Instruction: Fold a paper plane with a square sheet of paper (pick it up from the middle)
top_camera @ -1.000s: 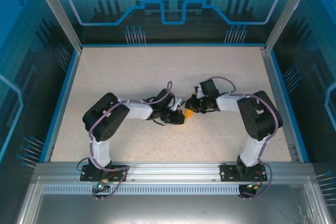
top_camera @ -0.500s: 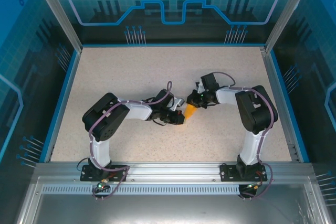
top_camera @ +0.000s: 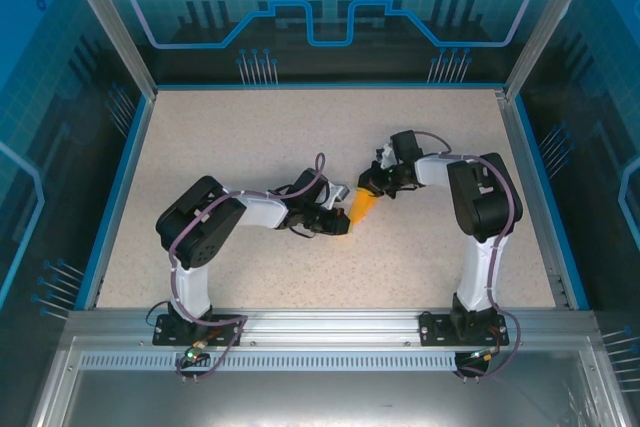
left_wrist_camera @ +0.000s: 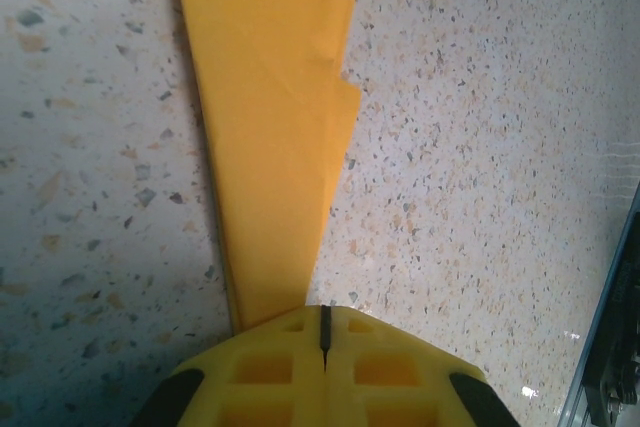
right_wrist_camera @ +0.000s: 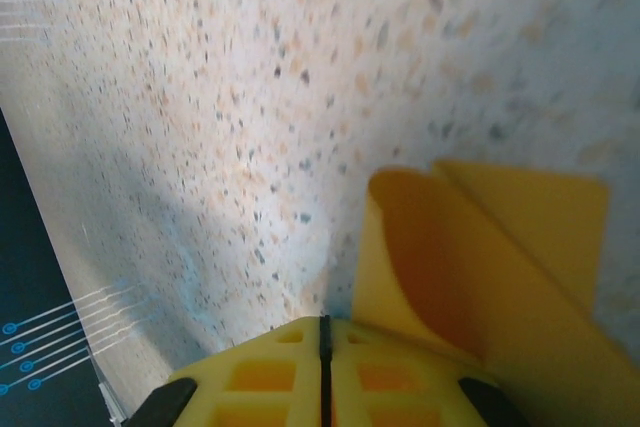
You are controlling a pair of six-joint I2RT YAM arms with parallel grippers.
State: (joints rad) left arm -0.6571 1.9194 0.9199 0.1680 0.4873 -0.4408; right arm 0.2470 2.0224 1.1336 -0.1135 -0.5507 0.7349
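Speckled beige tabletop point(top_camera: 250, 137) fills the floor of a booth with blue patterned walls point(top_camera: 330, 7). Near its middle is a thin bright orange paper point(top_camera: 361, 206), folded into a long narrow pointed shape, running slantwise between the two grippers.

In the left wrist view the orange paper point(left_wrist_camera: 270, 127) tapers from a broad end at the top down to a slim end, with overlapping folded layers and a small notch along its right edge. That slim end disappears into the left gripper point(left_wrist_camera: 323, 335), whose yellow fingers point(left_wrist_camera: 265, 367) are pressed together on it with only a hairline seam between them. A shadow runs along the paper's left side; I cannot tell whether it touches the table.

In the right wrist view the orange paper point(right_wrist_camera: 480, 257) curls up just to the right of the right gripper point(right_wrist_camera: 323, 339). These yellow fingers point(right_wrist_camera: 260, 377) are also together, and the sheet's edge lies beside and under the right one, not pinched between their tips.

From above, the left gripper point(top_camera: 338, 219) sits at the paper's lower left end and the right gripper point(top_camera: 373, 185) at its upper right end. Both arms bend inward, each with a lilac cable point(top_camera: 320, 172) looped along it, their bases bolted to an aluminium rail point(top_camera: 320, 322) at the near edge.
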